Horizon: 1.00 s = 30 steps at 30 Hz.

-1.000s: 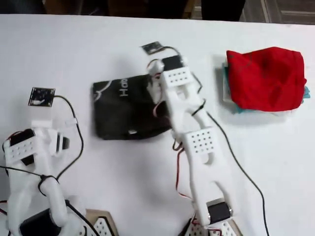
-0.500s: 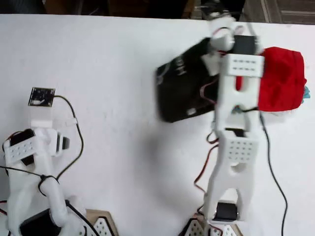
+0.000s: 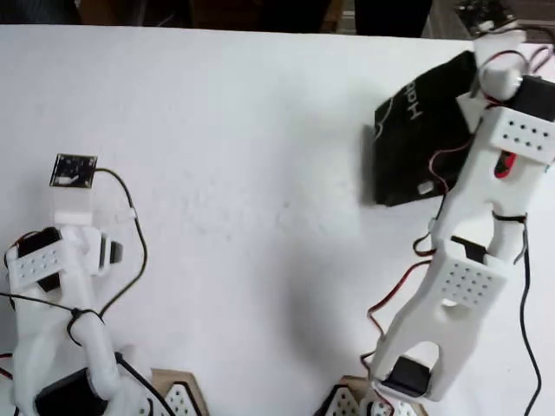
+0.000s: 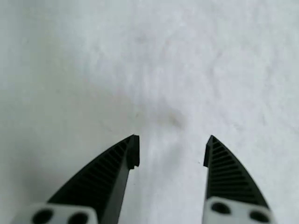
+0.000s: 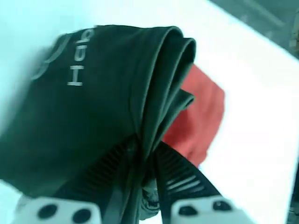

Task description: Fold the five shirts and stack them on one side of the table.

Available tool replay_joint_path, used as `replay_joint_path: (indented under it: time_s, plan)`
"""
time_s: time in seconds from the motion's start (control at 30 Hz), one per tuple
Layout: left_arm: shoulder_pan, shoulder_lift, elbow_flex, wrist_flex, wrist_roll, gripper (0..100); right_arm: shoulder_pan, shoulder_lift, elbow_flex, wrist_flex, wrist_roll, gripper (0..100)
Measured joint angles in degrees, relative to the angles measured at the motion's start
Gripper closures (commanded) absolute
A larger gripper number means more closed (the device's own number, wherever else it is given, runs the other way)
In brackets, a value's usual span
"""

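A folded black shirt (image 3: 416, 139) with pale lettering hangs at the table's far right, held off the surface. My right gripper (image 5: 142, 154) is shut on the black shirt (image 5: 93, 112) at its folded edge. Beneath it a red shirt (image 5: 198, 116) shows, and a sliver of that red shirt (image 3: 506, 163) peeks out past the right arm (image 3: 486, 217) in the high view. My left gripper (image 4: 170, 151) stands open over bare white table, nothing between its fingers. The left arm (image 3: 61, 260) sits at the near left.
The white table (image 3: 243, 156) stretches wide between the two arms. A small black board (image 3: 74, 171) with a cable sits on the left arm's wrist. The far table edge (image 3: 217, 26) meets a dark background.
The right arm has swung from the table's middle to the far right, carrying the black shirt over the red one. The left arm has not moved.
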Motion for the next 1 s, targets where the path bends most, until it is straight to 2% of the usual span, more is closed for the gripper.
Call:
replay_joint_path:
  time_s: [0.27,0.63,0.83,1.0]
  plan:
    - [0.0,0.0,0.0,0.0,0.0,76,6.4,5.9,0.0,-11.3,0.6,98.1]
    - [0.0,0.0,0.0,0.0,0.0,76,8.4,18.0,0.1,-24.1,0.6,97.6]
    - [0.0,0.0,0.0,0.0,0.0,76,8.4,19.1,0.1,-25.1,0.6,80.6]
    - [0.0,0.0,0.0,0.0,0.0,76,9.0,19.1,-1.9,-24.7,0.5,80.1]
